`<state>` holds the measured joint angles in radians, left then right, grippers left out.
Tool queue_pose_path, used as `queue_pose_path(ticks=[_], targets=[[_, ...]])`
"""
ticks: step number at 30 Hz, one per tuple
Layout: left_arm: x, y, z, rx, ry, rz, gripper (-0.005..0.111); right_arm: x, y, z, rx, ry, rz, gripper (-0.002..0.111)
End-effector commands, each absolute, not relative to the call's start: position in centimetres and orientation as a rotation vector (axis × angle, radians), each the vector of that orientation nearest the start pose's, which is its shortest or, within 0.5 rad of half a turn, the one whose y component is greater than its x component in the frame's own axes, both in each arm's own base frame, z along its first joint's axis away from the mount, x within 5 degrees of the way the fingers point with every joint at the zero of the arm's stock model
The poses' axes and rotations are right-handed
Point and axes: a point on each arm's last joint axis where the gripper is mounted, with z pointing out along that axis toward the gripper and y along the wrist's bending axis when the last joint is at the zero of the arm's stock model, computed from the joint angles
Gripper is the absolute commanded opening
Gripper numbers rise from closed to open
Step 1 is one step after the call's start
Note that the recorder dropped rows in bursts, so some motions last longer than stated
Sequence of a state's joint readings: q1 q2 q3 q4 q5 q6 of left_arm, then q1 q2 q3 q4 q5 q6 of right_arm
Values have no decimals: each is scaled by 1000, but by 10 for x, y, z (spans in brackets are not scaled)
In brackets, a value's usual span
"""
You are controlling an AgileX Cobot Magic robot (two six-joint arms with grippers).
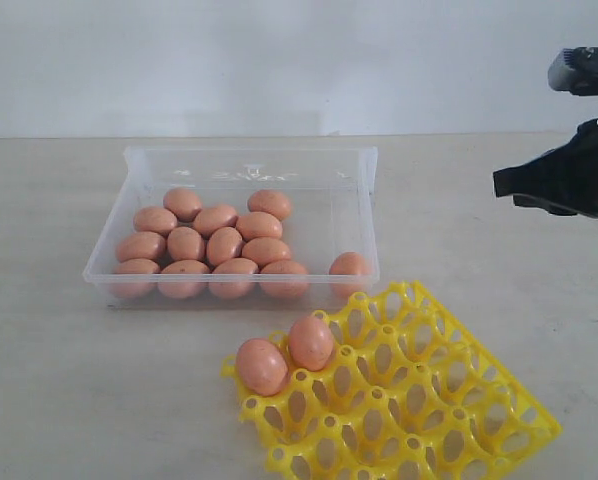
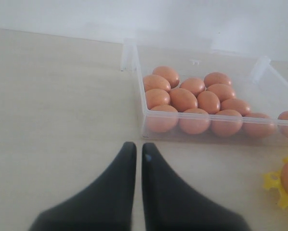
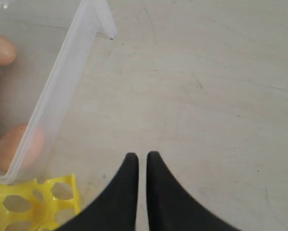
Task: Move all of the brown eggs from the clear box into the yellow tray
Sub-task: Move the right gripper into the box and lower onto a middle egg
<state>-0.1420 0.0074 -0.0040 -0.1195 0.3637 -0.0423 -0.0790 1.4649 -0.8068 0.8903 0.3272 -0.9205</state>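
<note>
Exterior view: brown eggs (image 1: 214, 250) mostly clustered in clear box (image 1: 249, 152) at 10 o'clock; two seated in yellow tray (image 1: 524, 412) at 5 o'clock, cups stopping rolling. Clenched, empty, likely between picks: right gripper (image 1: 499, 183) at 3 o'clock; left gripper (image 2: 139, 147).

The whole scene is taken by the exterior camera from the near side, slightly raised, facing the far wall (image 1: 279, 60). The clear box (image 1: 367, 210) is seen low from the left by the left wrist camera. Its right corner and the yellow tray (image 3: 38, 183) edge are seen closely from above by the right one.
</note>
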Motion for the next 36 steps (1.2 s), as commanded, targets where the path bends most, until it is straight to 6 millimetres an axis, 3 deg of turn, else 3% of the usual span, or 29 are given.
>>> queue_pose_path(ticks=[1, 6, 10, 14, 17, 20, 22, 27, 32, 36], targets=[[53, -11, 181, 26, 1854, -239, 4, 300, 8, 238, -174, 2310, 244, 0], [53, -11, 181, 26, 1854, -239, 4, 311, 30, 264, -250, 2299, 396, 0], [53, -11, 181, 26, 1854, -239, 4, 330, 68, 283, -427, 2487, 532, 0], [53, -11, 181, 26, 1854, -239, 4, 356, 108, 263, -611, 2779, 433, 0], [53, -11, 181, 26, 1854, -239, 4, 381, 147, 247, -724, 2757, 445, 0], [53, -11, 181, 26, 1854, -239, 4, 401, 178, 247, -768, 2623, 432, 1], [53, -11, 181, 26, 1854, -239, 4, 407, 185, 246, -809, 2580, 419, 9], [53, -11, 181, 26, 1854, -239, 4, 426, 195, 230, -964, 2512, 358, 44], [53, -11, 181, 26, 1854, -239, 4, 438, 200, 206, -1067, 2498, 331, 42], [53, -11, 181, 26, 1854, -239, 4, 437, 208, 196, -1309, 2381, 283, 42]])
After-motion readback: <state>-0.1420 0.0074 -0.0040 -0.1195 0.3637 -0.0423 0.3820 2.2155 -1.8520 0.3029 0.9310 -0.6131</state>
